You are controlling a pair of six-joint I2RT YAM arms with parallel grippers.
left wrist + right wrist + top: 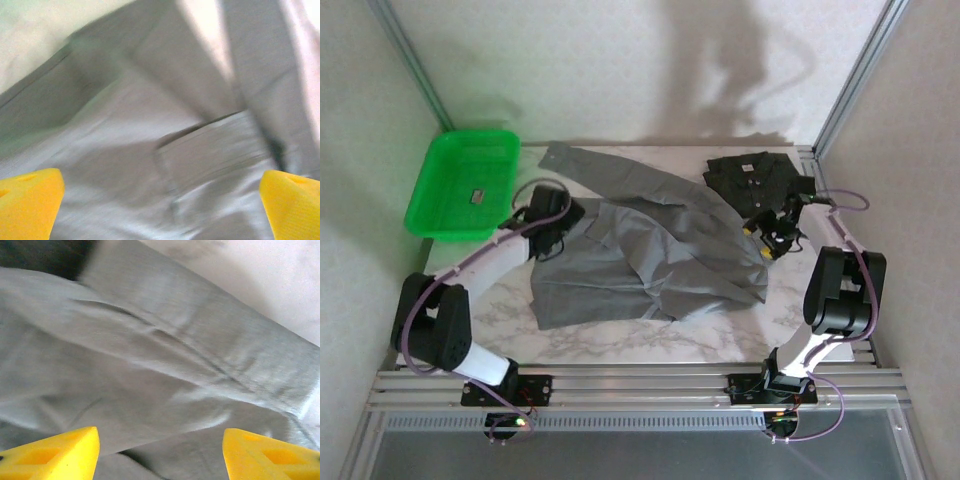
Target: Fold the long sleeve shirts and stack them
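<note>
- The grey shirt (650, 255) lies spread across the middle of the marble table (580, 345); one sleeve runs up and left toward the back edge, and its right side is folded over in loose layers
- The charcoal shirt (755, 178) lies folded at the back right of the table, just beside the grey shirt's upper right edge
- The left gripper (570, 215) is over the upper left part of the grey shirt
- In the left wrist view its yellow fingertips (30, 200) stand wide apart at the two lower corners; the grey cloth, with a fold and a seam across it, lies beneath the gap, and nothing is pinched between the fingers
- The right gripper (770, 235) is above the grey shirt's right edge, close to the charcoal shirt
- In the right wrist view its yellow fingertips (50, 455) are also parted; wrinkled grey cloth lies below and between them, ungripped, with bare table at upper right and a dark patch at upper left
- A green plastic tray (425, 195) sits at the back left, well apart from both shirts
</note>
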